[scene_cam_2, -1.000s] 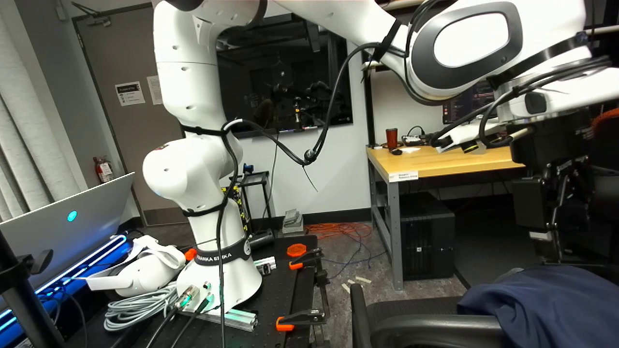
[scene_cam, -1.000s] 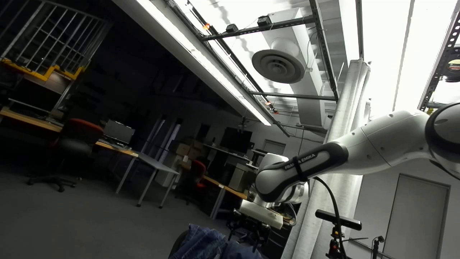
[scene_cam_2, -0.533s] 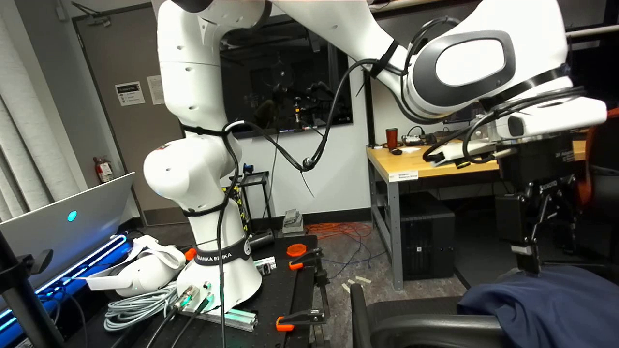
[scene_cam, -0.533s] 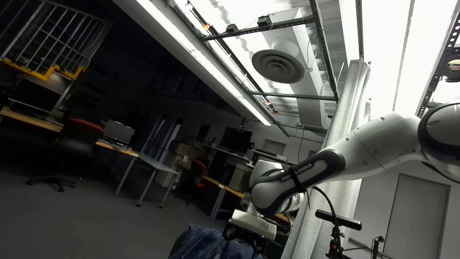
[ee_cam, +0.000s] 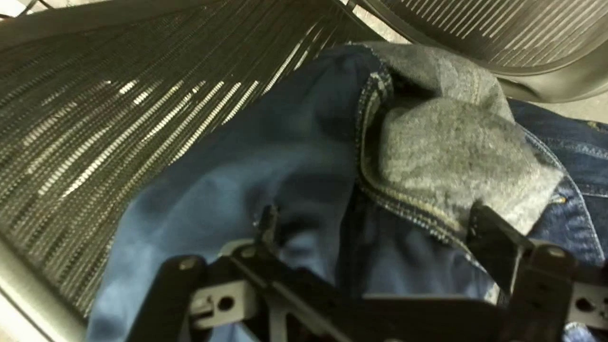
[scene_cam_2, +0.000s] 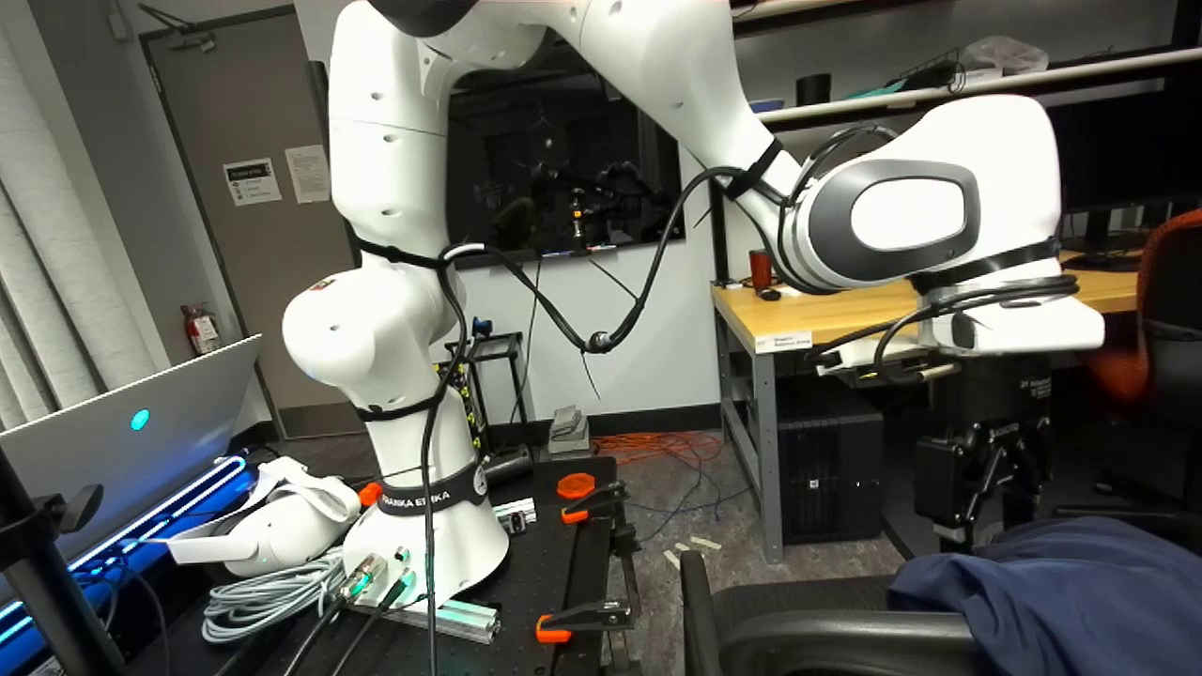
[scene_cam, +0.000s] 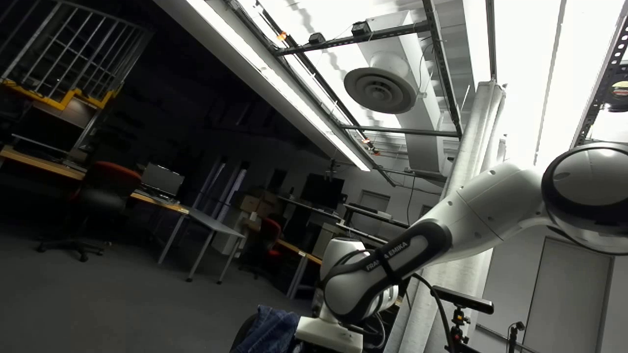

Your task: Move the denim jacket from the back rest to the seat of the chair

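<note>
The denim jacket (ee_cam: 304, 142) is dark blue with a grey lining and lies draped over the black mesh chair (ee_cam: 95, 118). In both exterior views the jacket (scene_cam: 270, 326) (scene_cam_2: 1080, 591) is cut off by the frame edge. My gripper (ee_cam: 375, 228) is open in the wrist view, its two fingers wide apart over the jacket cloth. Nothing is clamped between them. In an exterior view the gripper (scene_cam_2: 986, 526) points down with its fingertips at the jacket's top edge, partly hidden behind the cloth; whether they touch it I cannot tell.
A curved chair frame bar (scene_cam_2: 845, 638) stands before the jacket. A second mesh panel (ee_cam: 498, 28) shows at the top right of the wrist view. A wooden desk (scene_cam_2: 855, 314) and an orange office chair (scene_cam_2: 1169, 282) stand behind the arm. A camera on a stand (scene_cam: 461, 300) is near the arm.
The arm and gripper have moved down and to the left in both exterior views, bringing the fingers down to the jacket. The jacket and chair show no clear movement.
</note>
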Available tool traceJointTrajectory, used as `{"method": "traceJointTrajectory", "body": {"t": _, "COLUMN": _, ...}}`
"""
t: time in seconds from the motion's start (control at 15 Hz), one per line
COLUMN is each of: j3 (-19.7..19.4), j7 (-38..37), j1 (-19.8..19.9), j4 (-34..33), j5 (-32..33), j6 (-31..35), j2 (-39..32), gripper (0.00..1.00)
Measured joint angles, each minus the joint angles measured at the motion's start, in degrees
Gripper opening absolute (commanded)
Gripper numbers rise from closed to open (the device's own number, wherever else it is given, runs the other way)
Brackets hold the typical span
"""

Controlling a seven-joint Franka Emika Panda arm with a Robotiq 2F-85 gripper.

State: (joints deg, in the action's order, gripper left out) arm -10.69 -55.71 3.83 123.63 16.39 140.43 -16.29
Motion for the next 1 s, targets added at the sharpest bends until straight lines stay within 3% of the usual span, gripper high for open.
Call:
{"method": "traceJointTrajectory", "body": {"t": 0.27, "j3": -0.2, "j7": -1.4, "j1": -2.5, "j4": 0.0, "j5": 1.8, "j6": 0.1, "j2": -3.2, "gripper": 1.0}}
{"method": "traceJointTrajectory", "body": {"t": 0.33, "j3": -0.4, "j7": -1.9, "j1": -3.1, "j4": 0.0, "j5": 2.5, "j6": 0.1, "j2": -4.0, "gripper": 0.75}}
{"method": "traceJointTrajectory", "body": {"t": 0.4, "j3": -0.7, "j7": -2.4, "j1": -3.7, "j4": 0.0, "j5": 3.4, "j6": 0.2, "j2": -4.9, "gripper": 0.74}}
{"method": "traceJointTrajectory", "body": {"t": 1.0, "j3": -3.7, "j7": -3.3, "j1": -5.7, "j4": -1.0, "j5": 6.4, "j6": 3.3, "j2": -7.7, "gripper": 0.05}}
